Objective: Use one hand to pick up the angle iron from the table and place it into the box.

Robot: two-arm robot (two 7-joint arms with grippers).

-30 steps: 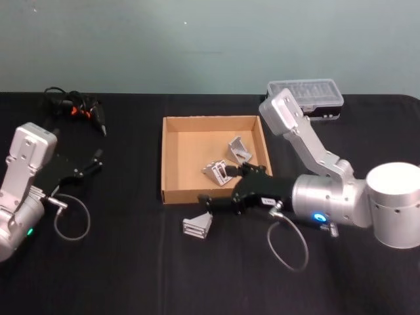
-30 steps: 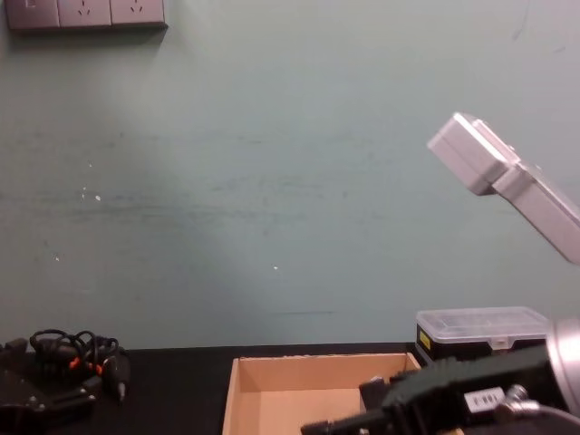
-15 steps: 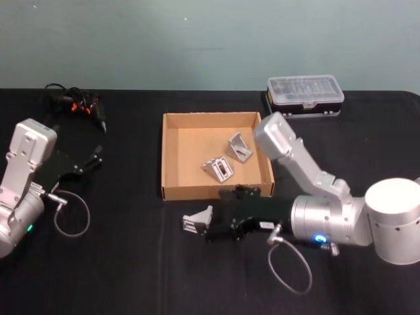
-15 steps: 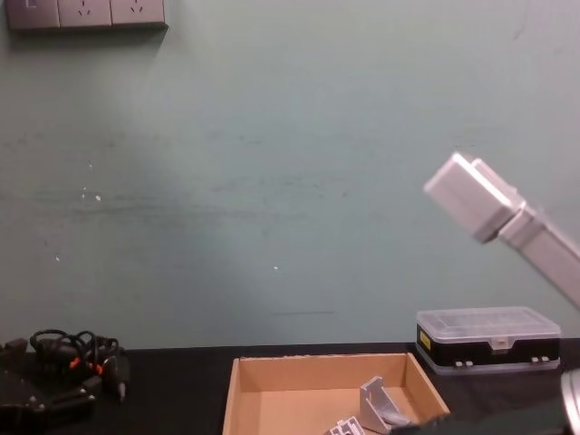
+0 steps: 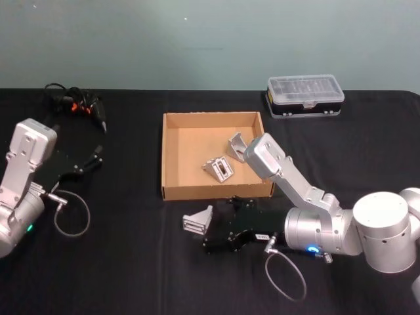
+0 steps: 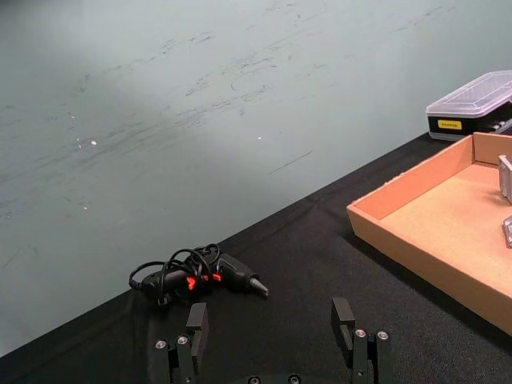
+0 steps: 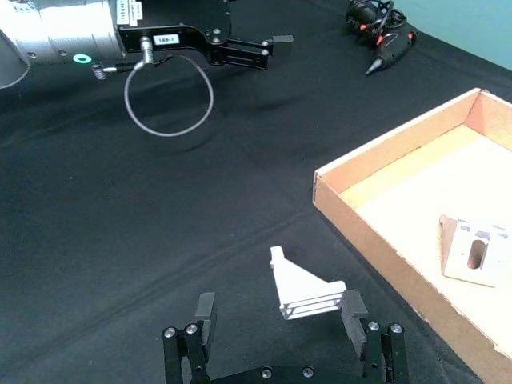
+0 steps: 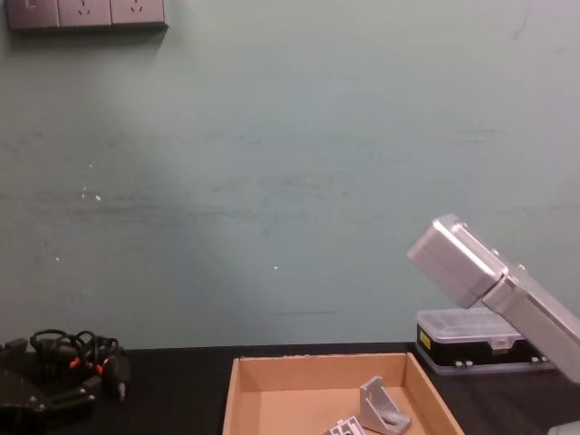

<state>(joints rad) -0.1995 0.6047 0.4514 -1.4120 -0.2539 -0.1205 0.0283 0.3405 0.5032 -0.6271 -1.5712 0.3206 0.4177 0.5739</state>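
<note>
One silver angle iron point(image 5: 198, 222) lies on the black table point(image 5: 131, 262) just in front of the tan box point(image 5: 216, 192). My right gripper point(image 5: 216, 227) is low over the table beside it and open. In the right wrist view this angle iron point(image 7: 305, 290) rests between the spread fingers point(image 7: 203, 310), untouched. Two more angle irons point(image 5: 220, 170) point(image 5: 238, 147) lie inside the box. My left gripper point(image 5: 92, 159) is parked at the left, open and holding nothing; the left wrist view shows its fingers point(image 6: 196, 318) apart over bare table.
A black plastic case with a clear lid point(image 5: 305, 96) stands at the back right. A black tool with bundled cables point(image 5: 75, 106) lies at the back left. Cable loops hang from both wrists point(image 5: 286, 269). The right arm's grey link point(image 8: 489, 283) rises over the box's right side.
My right gripper has come back from over the box's front wall and dropped to the table beside the loose angle iron; its elbow link sank lower. The left arm stayed put.
</note>
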